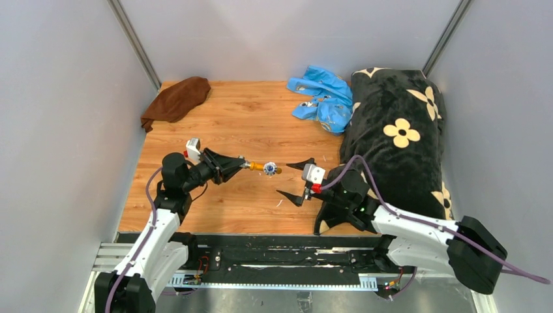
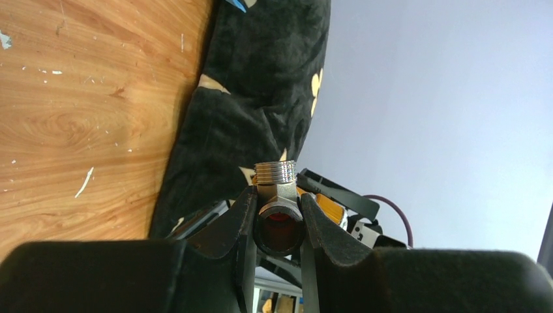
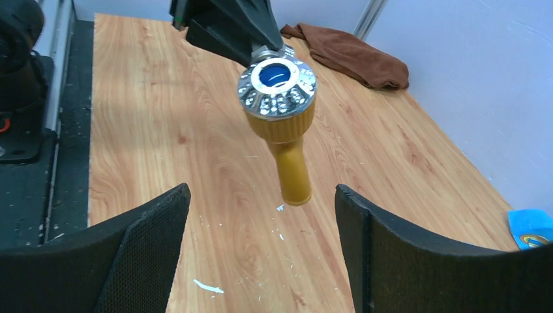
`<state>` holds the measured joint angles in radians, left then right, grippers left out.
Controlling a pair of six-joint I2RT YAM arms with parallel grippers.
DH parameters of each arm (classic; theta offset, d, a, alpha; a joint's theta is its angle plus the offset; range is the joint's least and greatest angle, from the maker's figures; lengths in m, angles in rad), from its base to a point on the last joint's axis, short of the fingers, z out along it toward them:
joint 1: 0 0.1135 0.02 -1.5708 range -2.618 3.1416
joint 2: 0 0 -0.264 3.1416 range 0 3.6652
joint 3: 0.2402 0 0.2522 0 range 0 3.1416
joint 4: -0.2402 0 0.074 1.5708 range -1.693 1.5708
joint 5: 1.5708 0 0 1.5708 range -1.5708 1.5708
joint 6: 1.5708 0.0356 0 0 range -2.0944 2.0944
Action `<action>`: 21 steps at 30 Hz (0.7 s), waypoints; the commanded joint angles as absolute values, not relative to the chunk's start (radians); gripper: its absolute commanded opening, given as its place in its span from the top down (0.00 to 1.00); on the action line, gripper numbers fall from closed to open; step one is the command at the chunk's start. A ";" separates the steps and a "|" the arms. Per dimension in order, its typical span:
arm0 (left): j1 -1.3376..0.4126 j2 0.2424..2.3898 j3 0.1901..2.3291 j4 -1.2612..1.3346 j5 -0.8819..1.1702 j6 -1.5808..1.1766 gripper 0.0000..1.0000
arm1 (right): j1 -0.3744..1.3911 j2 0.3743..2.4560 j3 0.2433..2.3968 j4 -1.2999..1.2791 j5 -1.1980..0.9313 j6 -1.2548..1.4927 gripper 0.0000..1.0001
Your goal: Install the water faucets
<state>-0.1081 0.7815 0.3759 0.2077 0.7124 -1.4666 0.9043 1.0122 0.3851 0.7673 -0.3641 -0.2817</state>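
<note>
My left gripper [image 1: 242,164] is shut on the silver-grey T-shaped fitting [image 2: 275,175] and holds it above the wooden table [image 1: 248,117]. The brass-orange tap spout [image 1: 261,167] sticks out of the fitting toward my right gripper. In the right wrist view the spout [image 3: 291,163] hangs down below its round silver end [image 3: 277,88], which has a blue centre. My right gripper [image 1: 295,179] is open and empty. In its own view its jaws [image 3: 261,190] stand wide apart, just short of the spout's tip. The left gripper [image 3: 228,26] shows behind the tap.
A black blanket with cream flowers [image 1: 398,137] lies along the table's right side, next to my right arm. A bright blue plastic bag [image 1: 323,98] lies at the back. A brown cloth [image 1: 177,98] is in the back left corner. Grey walls close in three sides.
</note>
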 commanded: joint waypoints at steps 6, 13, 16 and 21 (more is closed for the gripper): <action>-0.103 0.747 0.401 0.215 0.746 -1.472 1.00 | 0.916 1.204 0.482 1.048 -0.317 -0.269 0.22; -0.103 0.735 0.400 0.213 0.742 -1.476 1.00 | 0.914 1.275 0.521 1.064 -0.376 -0.189 0.35; -0.103 0.736 0.401 0.213 0.745 -1.474 1.00 | 0.911 1.299 0.524 1.085 -0.384 -0.116 0.44; -0.103 0.733 0.408 0.221 0.739 -1.441 1.00 | 0.899 1.318 0.538 1.072 -0.429 0.003 0.60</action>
